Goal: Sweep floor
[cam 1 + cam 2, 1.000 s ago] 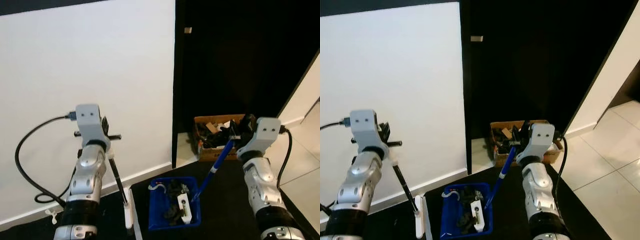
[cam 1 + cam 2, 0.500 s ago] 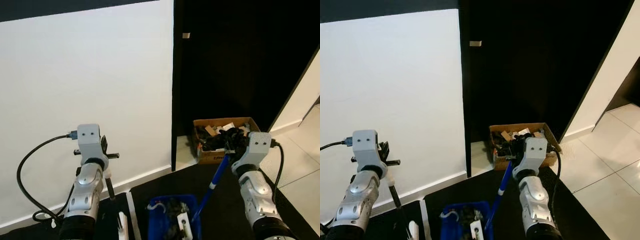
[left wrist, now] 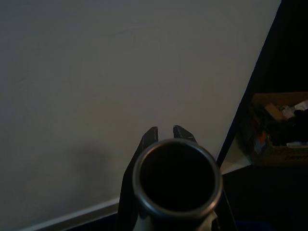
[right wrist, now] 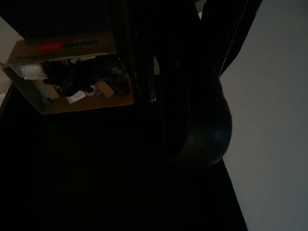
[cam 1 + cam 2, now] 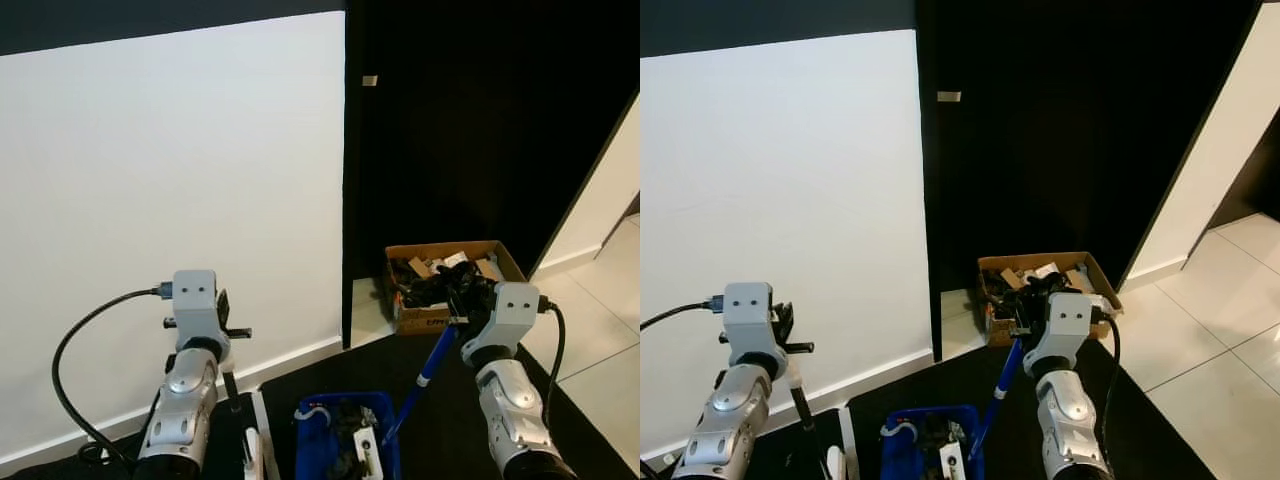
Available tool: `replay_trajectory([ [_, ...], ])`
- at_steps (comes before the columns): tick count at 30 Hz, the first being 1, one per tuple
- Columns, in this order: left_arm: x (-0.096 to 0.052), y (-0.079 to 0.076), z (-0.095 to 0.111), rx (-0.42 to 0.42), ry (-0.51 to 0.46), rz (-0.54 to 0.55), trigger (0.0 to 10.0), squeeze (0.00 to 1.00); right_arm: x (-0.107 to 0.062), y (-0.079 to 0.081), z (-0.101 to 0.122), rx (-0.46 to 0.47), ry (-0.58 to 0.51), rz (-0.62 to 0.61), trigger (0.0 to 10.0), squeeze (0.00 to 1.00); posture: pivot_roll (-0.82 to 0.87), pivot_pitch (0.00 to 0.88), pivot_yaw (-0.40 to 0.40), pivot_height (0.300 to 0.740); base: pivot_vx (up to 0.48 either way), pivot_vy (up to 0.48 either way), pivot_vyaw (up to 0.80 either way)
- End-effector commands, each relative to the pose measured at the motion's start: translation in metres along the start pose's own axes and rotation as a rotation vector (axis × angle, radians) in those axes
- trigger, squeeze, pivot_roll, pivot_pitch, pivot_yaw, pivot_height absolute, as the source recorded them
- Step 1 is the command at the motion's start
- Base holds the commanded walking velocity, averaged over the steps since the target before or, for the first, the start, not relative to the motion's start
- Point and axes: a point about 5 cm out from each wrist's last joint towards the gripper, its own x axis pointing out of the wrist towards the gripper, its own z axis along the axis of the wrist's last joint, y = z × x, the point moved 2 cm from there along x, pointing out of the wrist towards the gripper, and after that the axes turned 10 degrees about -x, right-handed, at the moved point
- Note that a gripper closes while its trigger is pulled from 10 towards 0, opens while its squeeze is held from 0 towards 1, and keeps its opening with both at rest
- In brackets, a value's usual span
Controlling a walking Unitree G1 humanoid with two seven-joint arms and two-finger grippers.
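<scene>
My left gripper [image 5: 224, 320] is shut on the black handle of a broom [image 5: 232, 388], whose white head [image 5: 247, 452] rests low on the dark floor mat by the white wall. In the left wrist view the fingers [image 3: 151, 134] close round the handle's open tube end. My right gripper [image 5: 462, 310] is shut on the blue handle [image 5: 428, 368] of a blue dustpan [image 5: 318, 432]. The pan sits on the mat between my arms and holds dark debris and a white piece. The right wrist view is dark, with the handle running past the lens.
A white wall [image 5: 170, 190] fills the left, with a baseboard along the floor. A black wall [image 5: 470, 120] stands to the right of it. An open cardboard box [image 5: 500, 252] of dark clutter sits at its foot. Pale floor tiles [image 5: 1230, 350] lie on the right.
Both arms have sunk lower in the picture, and the broom and dustpan have gone down with them. The head camera shifted slightly. Both grips are unchanged.
</scene>
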Motion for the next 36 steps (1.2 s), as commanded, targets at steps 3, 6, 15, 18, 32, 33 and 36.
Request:
replay_trajectory([
  [3, -0.002, -0.002, -0.002, 0.012, -0.018, -0.002, 10.0, 0.00, -0.002, 0.003, 0.000, -0.002, -0.024, -0.002, 10.0, 0.00, -0.01, 0.016, 0.040, 0.740, 0.000, 0.000, 0.00],
  [6, -0.002, -0.001, -0.003, 0.014, -0.015, 0.002, 10.0, 0.00, -0.003, 0.003, -0.001, -0.004, -0.020, -0.001, 10.0, 0.00, -0.01, 0.017, 0.040, 0.740, 0.000, 0.000, 0.00],
  [15, -0.002, 0.000, -0.005, 0.018, -0.010, 0.007, 10.0, 0.00, -0.004, 0.005, -0.002, -0.009, -0.020, 0.003, 10.0, 0.00, -0.01, 0.017, 0.041, 0.740, 0.000, 0.000, 0.00],
  [18, -0.003, 0.000, -0.006, 0.019, -0.009, 0.006, 10.0, 0.00, -0.005, 0.006, -0.003, -0.011, -0.019, 0.007, 10.0, 0.00, -0.01, 0.017, 0.040, 0.740, 0.000, 0.000, 0.00],
  [32, -0.005, 0.001, -0.024, 0.027, 0.013, 0.022, 10.0, 0.00, -0.015, 0.002, -0.024, -0.052, 0.073, 0.010, 10.0, 0.00, -0.02, 0.011, 0.028, 0.740, 0.000, 0.000, 0.00],
  [33, -0.006, 0.000, -0.025, 0.027, 0.017, 0.023, 10.0, 0.00, -0.016, 0.001, -0.025, -0.056, 0.078, 0.010, 10.0, 0.00, -0.02, 0.011, 0.028, 0.740, 0.000, 0.000, 0.00],
  [36, -0.006, -0.001, -0.026, 0.025, 0.019, 0.023, 10.0, 0.00, -0.014, 0.002, -0.024, -0.121, 0.074, 0.033, 10.0, 0.00, -0.02, 0.011, 0.027, 0.740, 0.000, 0.000, 0.00],
])
